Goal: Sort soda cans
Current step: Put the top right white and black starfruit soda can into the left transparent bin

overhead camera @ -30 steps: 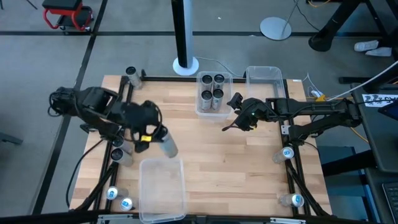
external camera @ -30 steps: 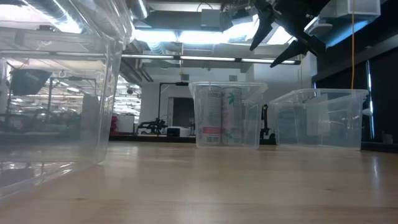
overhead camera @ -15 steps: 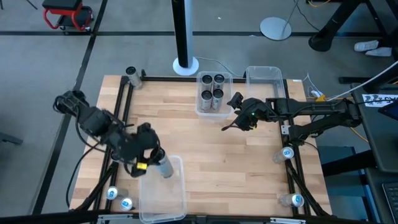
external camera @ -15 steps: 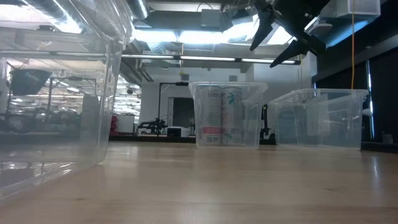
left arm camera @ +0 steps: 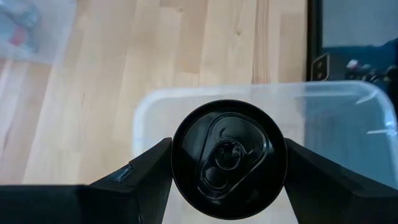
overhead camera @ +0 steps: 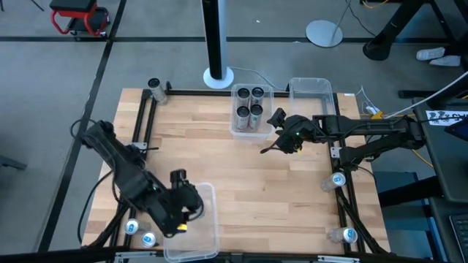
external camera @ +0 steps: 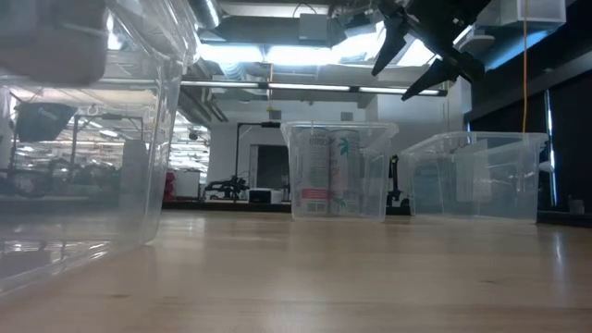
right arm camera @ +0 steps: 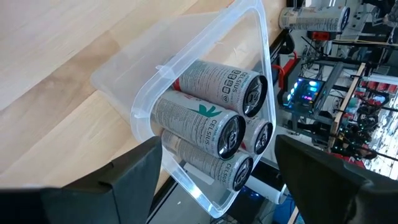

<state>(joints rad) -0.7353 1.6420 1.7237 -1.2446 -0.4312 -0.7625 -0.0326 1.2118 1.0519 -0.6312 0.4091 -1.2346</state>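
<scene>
With a dark-topped soda can [left arm camera: 228,158] clamped between its fingers [left arm camera: 144,172], the left hand [overhead camera: 180,212] sits over the near clear bin [overhead camera: 208,191] at the front of the worktop [overhead camera: 278,183]; this bin is the reference landmark below. Wrist view: can upright, top facing camera, bin rim and floor visible beneath it. Bin otherwise looks empty.

Step in hand, as I judge it: delivery of a dark-topped can to the near bin, can not yet released.

Next move calls for lowering the can inside the walls, then spreading the fingers and lifting straight up so it stays standing.

Far side of the worktop from the near bin: a second bin [overhead camera: 239,130] holding four dark-topped cans [overhead camera: 249,107], a third bin [overhead camera: 310,85] beside it. Right hand [overhead camera: 281,133] hangs just beside the four-can bin, fingers spread wide, holding nothing.

Pale-topped cans [overhead camera: 140,233] lie on the worktop just beside the near bin; more [overhead camera: 337,180] at the opposite side edge.
</scene>
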